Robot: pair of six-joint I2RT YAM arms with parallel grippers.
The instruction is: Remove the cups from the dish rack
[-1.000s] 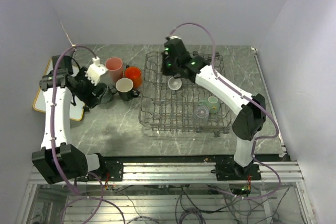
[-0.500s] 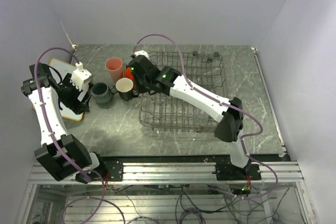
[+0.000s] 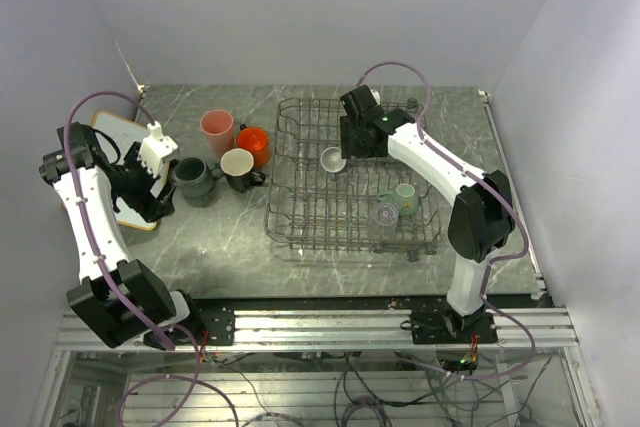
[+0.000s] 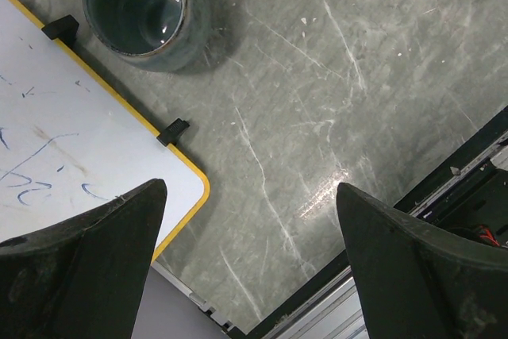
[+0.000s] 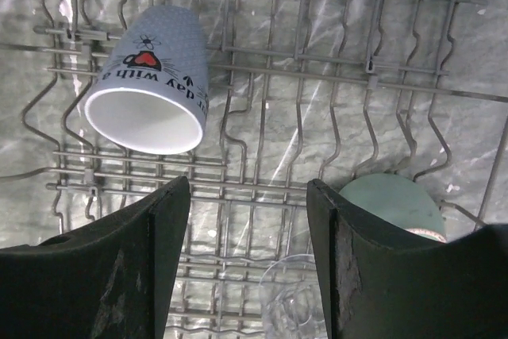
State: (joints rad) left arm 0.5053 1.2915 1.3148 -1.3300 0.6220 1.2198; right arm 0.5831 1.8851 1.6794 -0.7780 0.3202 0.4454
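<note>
The dish rack [image 3: 300, 232] holds a grey printed mug [image 3: 333, 158] [image 5: 151, 89] lying on its side, a mint-green mug [image 3: 404, 195] [image 5: 393, 204] and a clear glass [image 3: 386, 213] [image 5: 294, 307]. My right gripper [image 3: 352, 143] [image 5: 248, 188] hovers open and empty above the rack floor, between these cups. On the table to the left stand a pink tumbler [image 3: 216, 130], an orange mug [image 3: 253, 142], a black mug [image 3: 238, 167] and a dark grey mug [image 3: 191, 177] [image 4: 147, 9]. Near that grey mug my left gripper [image 3: 158, 199] [image 4: 250, 192] is wide open and empty.
A white board with a yellow frame [image 3: 118, 142] [image 4: 63, 156] lies at the table's left edge, partly under my left gripper. The metal rail [image 3: 320, 327] runs along the near edge. Walls close in on the left, back and right.
My right arm swung out over the cups on the left and returned above the rack, its jaws opening. My left gripper drew back leftward from the dark grey mug.
</note>
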